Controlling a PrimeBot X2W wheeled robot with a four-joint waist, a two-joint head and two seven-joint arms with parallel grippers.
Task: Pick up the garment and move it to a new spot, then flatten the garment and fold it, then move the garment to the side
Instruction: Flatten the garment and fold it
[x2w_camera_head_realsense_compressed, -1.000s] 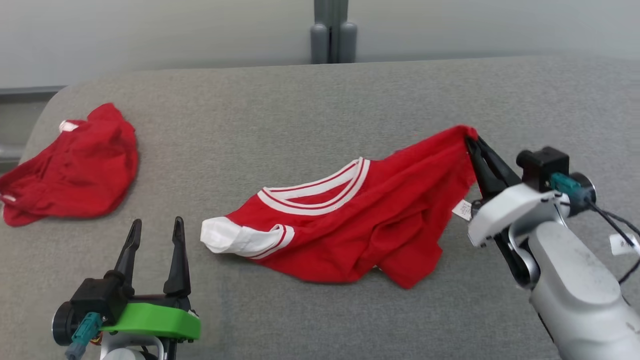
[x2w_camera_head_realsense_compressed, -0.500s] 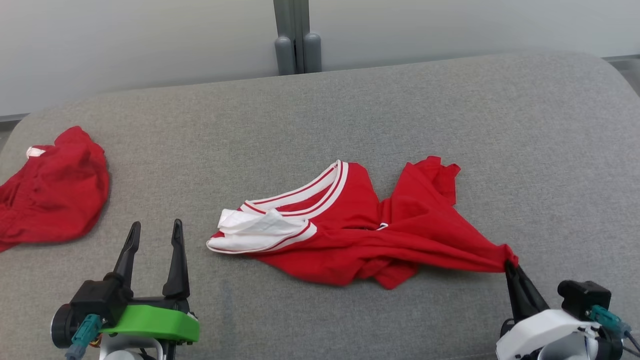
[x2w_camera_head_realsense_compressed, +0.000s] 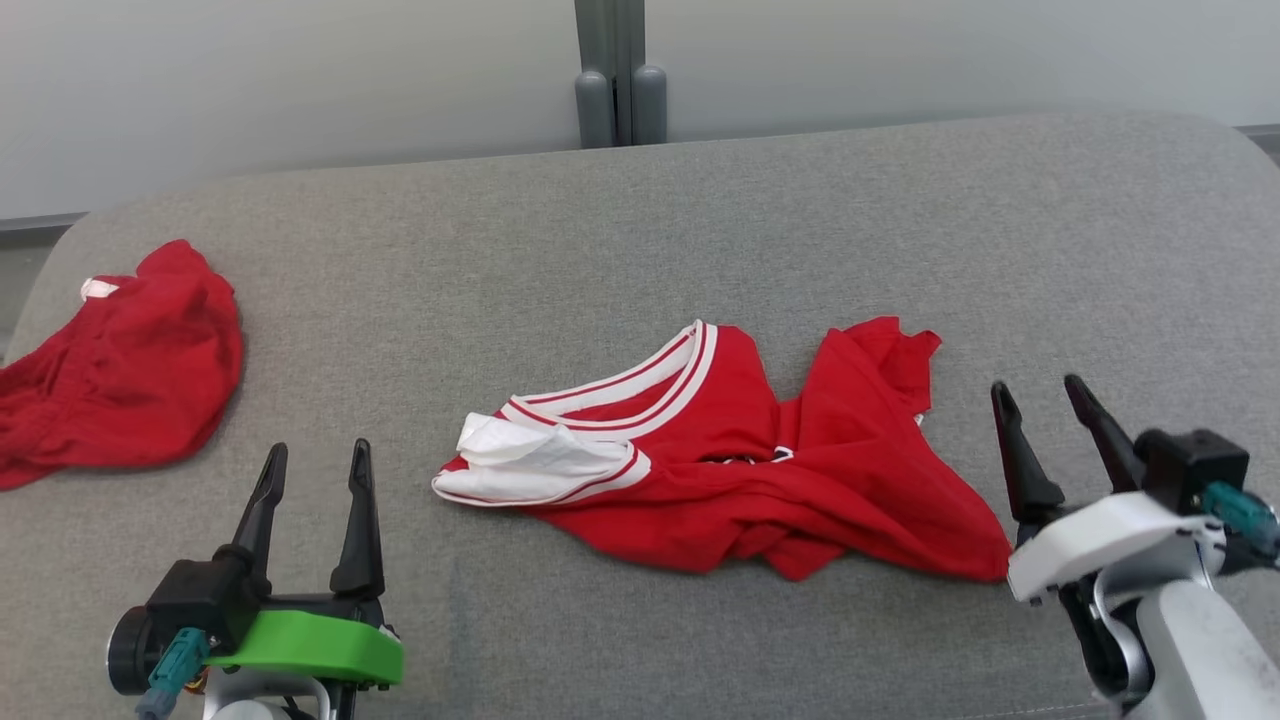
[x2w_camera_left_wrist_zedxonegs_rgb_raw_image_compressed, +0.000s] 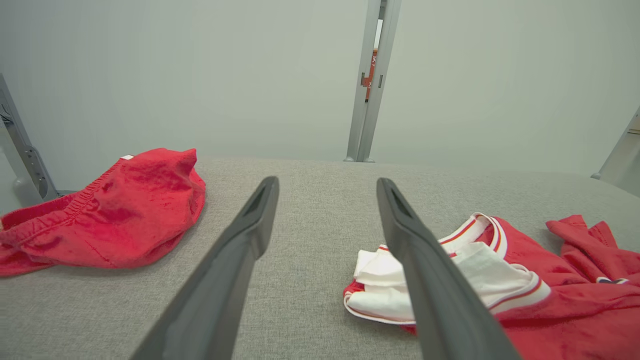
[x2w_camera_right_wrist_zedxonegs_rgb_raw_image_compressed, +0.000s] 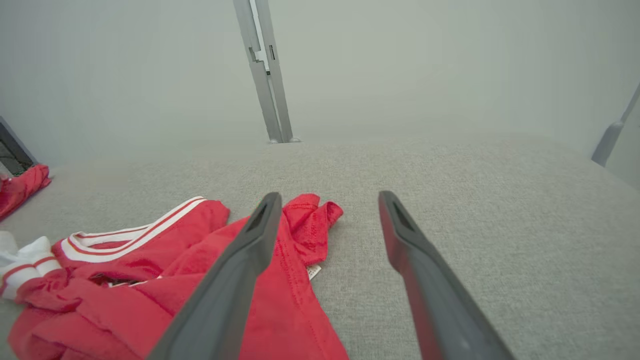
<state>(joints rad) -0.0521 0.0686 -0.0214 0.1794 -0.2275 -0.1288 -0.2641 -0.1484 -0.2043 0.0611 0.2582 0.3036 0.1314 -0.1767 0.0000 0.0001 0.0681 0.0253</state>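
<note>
OK, right gripper (x2w_camera_head_realsense_compressed: 1038, 392) is sitting spread and empty, just beside a corner of the shirt (x2w_camera_head_realsense_compressed: 760, 470); left gripper (x2w_camera_head_realsense_compressed: 318, 450) is idling spread too. Shirt is lying crumpled mid cushion (x2w_camera_head_realsense_compressed: 640, 230). It's looking light and limp, so I'm favouring pinching hem corners.

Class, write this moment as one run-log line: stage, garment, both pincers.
stage: flattening under way | red shirt: crumpled on grey surface | left pincer: open, empty | right pincer: open, empty, beside it

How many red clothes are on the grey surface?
2. A crumpled red jersey with white-striped collar lies in the middle; a plain red bunched garment sits at the left edge. None looks hidden.
</note>
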